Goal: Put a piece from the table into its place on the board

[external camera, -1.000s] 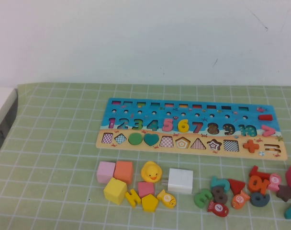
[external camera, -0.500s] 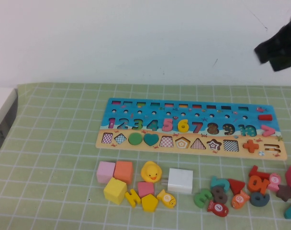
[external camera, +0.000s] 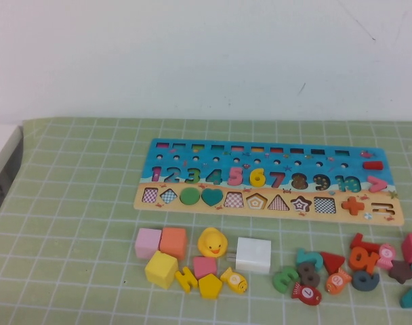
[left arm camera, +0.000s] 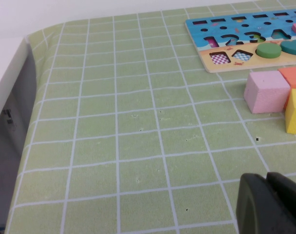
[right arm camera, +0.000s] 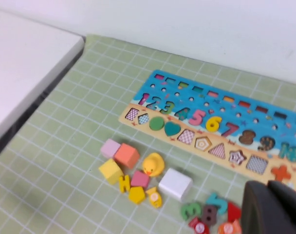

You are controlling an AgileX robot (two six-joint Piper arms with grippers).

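Six point(external camera: 258, 177): yellow, already seated in the board point(external camera: 328, 159), toward the surface's far edge.
Handling: likely light, stiff, thin; I'd pinch its outer edges.
Right jaws point(right arm camera: 274, 207): shut, empty, raised above the loose pieces.
Left jaws point(left arm camera: 269, 202): parked low near the left edge; shut.

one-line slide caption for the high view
Yellow 6 seated on the board; loose pieces on the green table; neither gripper in view.

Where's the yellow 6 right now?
In the high view the yellow 6 sits in its slot on the board, middle of the number row, between the pink 5 and red 7.
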